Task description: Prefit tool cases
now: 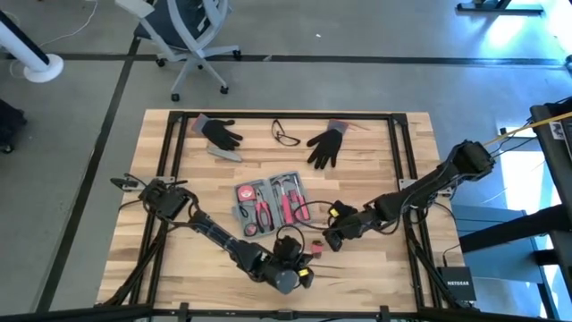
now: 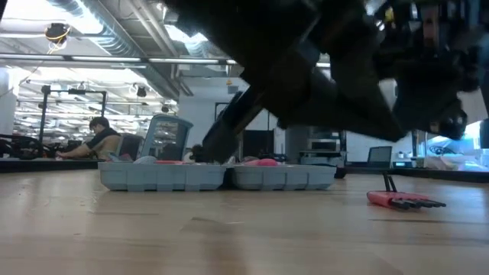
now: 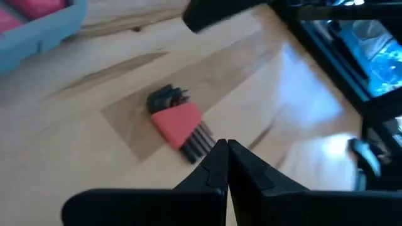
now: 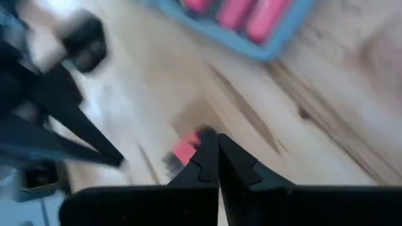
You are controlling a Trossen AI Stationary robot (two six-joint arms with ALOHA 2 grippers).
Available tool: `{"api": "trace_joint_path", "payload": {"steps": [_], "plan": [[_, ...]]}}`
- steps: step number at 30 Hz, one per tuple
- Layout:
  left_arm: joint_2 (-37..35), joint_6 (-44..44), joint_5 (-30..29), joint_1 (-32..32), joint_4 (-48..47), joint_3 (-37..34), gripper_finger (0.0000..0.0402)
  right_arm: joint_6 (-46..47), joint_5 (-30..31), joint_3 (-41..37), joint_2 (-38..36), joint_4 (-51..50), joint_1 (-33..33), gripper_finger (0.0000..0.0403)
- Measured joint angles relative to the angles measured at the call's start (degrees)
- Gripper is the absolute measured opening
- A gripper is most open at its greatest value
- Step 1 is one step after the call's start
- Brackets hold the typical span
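Opening both closed, empty grippers, left gripper [image 3: 227, 164] and right gripper [image 4: 217, 158], should precede grasping the red hex-key set [image 3: 178, 123] (lying just ahead) for the tool case [image 1: 271, 204]

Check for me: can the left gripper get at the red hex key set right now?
Probably yes. The left gripper, fingers shut, hangs just short of the red hex key set, with bare table between. It must open first; the right gripper hovers close by.
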Motion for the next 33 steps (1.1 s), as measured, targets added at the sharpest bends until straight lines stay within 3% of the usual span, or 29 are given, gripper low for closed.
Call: {"api": "trace_joint_path", "payload": {"steps": [8,13,20,27,33], "plan": [[0.3,4.4,0.4,3.5,3.1,0.0,0.0,-0.2,-1.4,1.0,2.1,1.6,-0.9,0.0],[1.0,7.8,7.5,4.7,5.2,0.0,0.0,-2.0,-3.6,1.1,2.0,1.1,-3.6,0.0],[1.0,6.9,9.8,1.6,-6.8,1.4,0.0,-3.5,-3.7,1.1,2.0,1.4,-6.4,0.0],[1.3,7.9,9.2,2.3,-7.4,2.0,0.0,-2.5,-6.6,1.1,2.0,0.1,-6.1,0.0],[1.2,20.1,9.3,3.6,-14.5,9.4,0.0,-2.1,-5.5,1.1,2.0,-0.2,-5.9,0.0]]}}
